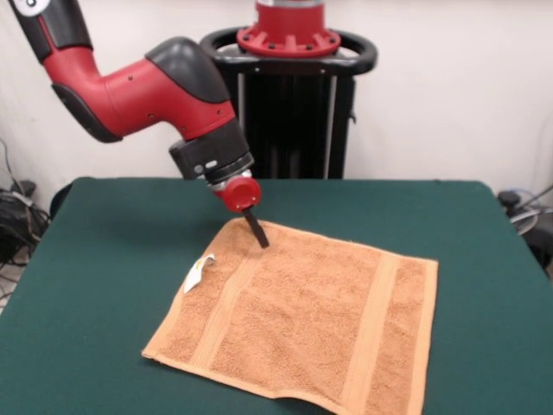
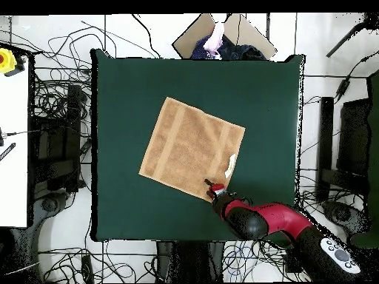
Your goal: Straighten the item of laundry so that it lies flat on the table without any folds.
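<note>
The orange-tan towel (image 1: 311, 320) lies spread out and looks flat on the dark green table (image 1: 104, 259), turned at an angle, with two woven bands showing. Its white tag (image 1: 199, 274) sticks out at the left edge. My gripper (image 1: 262, 240) points down at a slant and its tip touches the towel's far corner. In the overhead view the towel (image 2: 191, 148) sits mid-table (image 2: 126, 96), the tag (image 2: 232, 161) is on its right edge, and the gripper (image 2: 208, 182) is at the corner nearest the robot's base.
The black pedestal (image 1: 289, 95) stands behind the table's far edge. In the overhead view a cardboard box (image 2: 222, 37) with clothes sits beyond the table's top edge, and cables (image 2: 59, 111) lie on the floor around the table.
</note>
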### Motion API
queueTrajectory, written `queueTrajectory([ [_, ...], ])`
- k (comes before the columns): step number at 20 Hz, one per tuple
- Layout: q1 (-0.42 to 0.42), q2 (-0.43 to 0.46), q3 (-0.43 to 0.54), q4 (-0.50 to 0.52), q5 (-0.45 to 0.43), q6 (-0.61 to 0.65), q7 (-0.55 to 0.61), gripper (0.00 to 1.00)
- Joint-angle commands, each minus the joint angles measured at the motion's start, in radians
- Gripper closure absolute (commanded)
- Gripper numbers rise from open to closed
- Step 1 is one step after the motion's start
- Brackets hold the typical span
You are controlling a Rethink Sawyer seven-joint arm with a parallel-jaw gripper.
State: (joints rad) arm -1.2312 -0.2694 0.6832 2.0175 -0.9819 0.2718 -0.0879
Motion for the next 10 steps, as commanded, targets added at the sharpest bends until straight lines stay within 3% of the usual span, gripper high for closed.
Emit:
queueTrajectory([
  [1, 0.069, -0.003, -0.229, -0.259, -0.099, 0.220, 0.053, 0.00],
  [10, 0.095, -0.020, -0.357, -0.308, -0.002, 0.064, 0.305, 0.00],
])
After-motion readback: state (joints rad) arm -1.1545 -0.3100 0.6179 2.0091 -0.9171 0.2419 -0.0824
